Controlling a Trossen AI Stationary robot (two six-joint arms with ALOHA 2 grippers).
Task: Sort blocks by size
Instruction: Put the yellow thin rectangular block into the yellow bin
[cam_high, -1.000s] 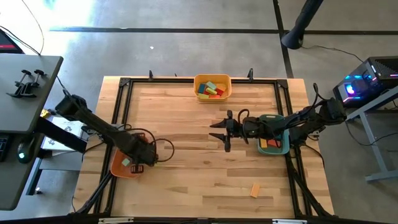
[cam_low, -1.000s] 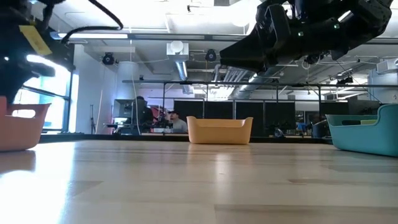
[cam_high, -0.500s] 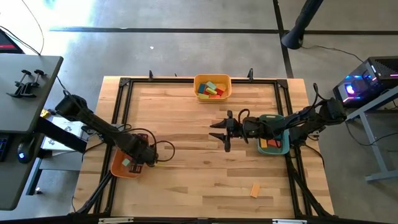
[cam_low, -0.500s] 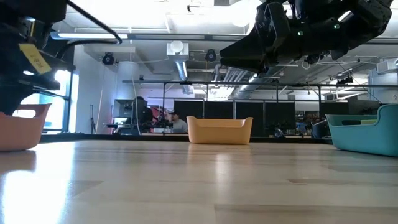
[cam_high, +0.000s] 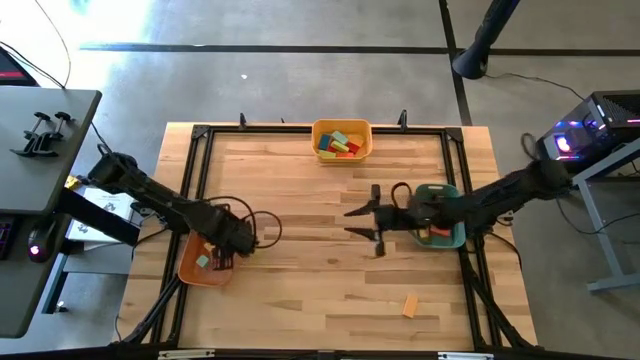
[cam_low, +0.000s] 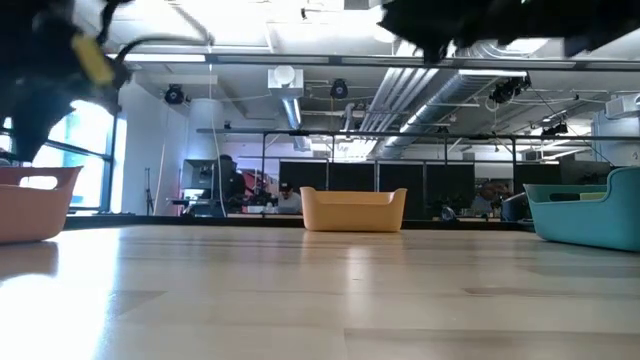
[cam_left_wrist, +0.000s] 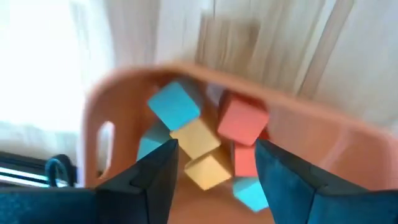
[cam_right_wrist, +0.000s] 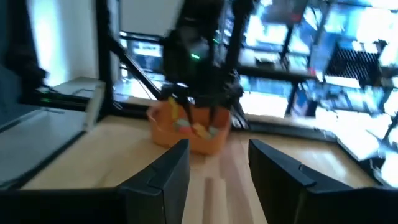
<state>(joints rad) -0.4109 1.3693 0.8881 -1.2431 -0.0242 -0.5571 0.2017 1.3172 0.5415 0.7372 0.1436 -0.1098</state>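
My left gripper hangs open and empty over the orange tray at the table's left edge. In the left wrist view its fingers stand apart above several cubes in that tray: blue, red and tan. My right gripper is open and empty above the table's middle, left of the teal tray; its wrist view looks toward the orange tray. One orange block lies flat on the table near the front edge.
A yellow tray with several blocks stands at the middle of the far edge. The teal tray holds a few blocks. A black frame rims the table. Bare wood lies between the trays. People show in the room behind.
My left gripper has risen a little and shifted toward the far edge over the orange tray. My right gripper has gone up, to the top of the low view, and moved a little toward the near edge, staying open.
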